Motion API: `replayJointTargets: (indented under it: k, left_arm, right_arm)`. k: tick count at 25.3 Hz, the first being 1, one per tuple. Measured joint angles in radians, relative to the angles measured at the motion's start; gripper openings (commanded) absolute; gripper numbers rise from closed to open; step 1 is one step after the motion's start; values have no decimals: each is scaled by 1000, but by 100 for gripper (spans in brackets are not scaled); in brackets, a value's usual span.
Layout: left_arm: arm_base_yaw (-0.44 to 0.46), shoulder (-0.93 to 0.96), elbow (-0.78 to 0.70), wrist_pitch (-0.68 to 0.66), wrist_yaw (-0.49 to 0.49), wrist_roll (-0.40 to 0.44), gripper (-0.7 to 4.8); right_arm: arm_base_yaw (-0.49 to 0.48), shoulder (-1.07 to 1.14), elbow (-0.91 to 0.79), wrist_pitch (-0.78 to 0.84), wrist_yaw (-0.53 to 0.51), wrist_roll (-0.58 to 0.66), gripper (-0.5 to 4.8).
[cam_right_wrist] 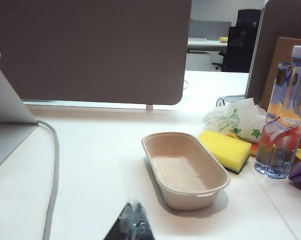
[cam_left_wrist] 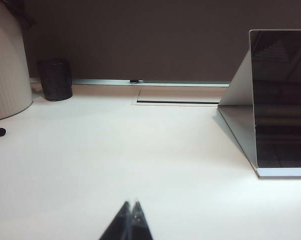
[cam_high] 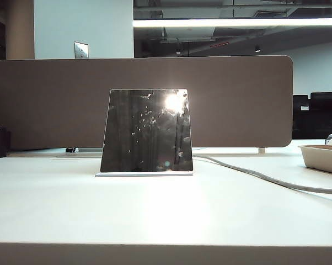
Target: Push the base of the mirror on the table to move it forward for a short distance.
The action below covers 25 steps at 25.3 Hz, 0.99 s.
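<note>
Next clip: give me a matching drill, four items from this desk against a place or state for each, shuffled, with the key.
Items
1. frameless dark glossy mirror
2. grey cable
3. beige oval pulp tray
4. yellow rectangular sponge

Descriptions
A. lies empty on the white table
B. trails from behind the mirror toward the right
C. stands tilted on a thin white base slab
D. sits between the tray and a clear plastic water bottle

Pairs: 1-C, 2-B, 3-A, 4-D

The left tool and the right tool are each shut, off the mirror.
</note>
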Motion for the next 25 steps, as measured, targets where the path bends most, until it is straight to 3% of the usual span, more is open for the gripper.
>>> replayJointTargets:
  k: [25]
  left_arm:
    - [0, 0, 0, 0, 0, 0, -1]
  right_arm:
    - [-7, 1, 0, -11, -8, -4, 0]
